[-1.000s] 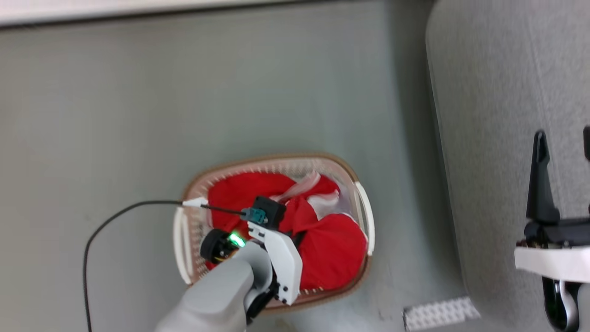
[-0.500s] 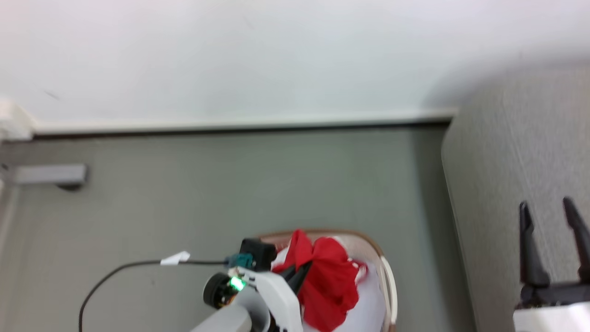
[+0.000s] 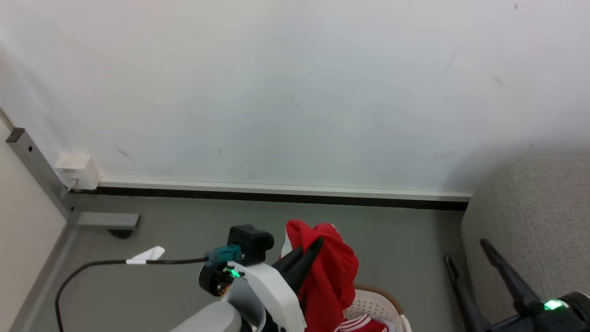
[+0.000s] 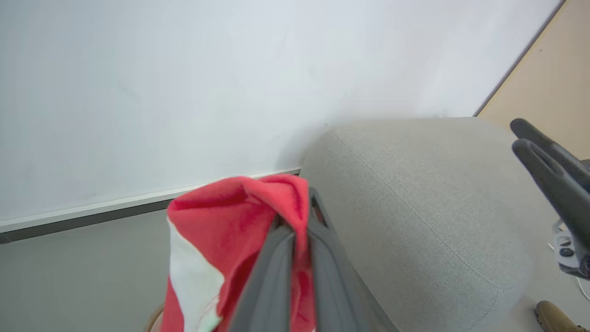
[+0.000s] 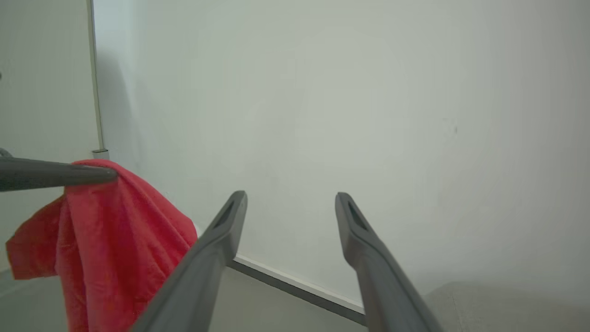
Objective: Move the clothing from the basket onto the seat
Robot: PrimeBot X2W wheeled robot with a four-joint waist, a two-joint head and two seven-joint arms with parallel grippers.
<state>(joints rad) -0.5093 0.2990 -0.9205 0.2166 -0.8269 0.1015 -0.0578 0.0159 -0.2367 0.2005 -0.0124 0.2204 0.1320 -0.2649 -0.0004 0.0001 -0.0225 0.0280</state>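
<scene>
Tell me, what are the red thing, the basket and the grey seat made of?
The red garment looks like soft cloth: it hangs limp in folds. The basket seems matte plastic, with punched holes. The seat looks like woven upholstery, grainy and seamed.

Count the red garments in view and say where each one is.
2. One red garment hangs from the left gripper above the laundry basket; a red striped garment lies in that basket at the head view's bottom edge. More may be hidden inside.
</scene>
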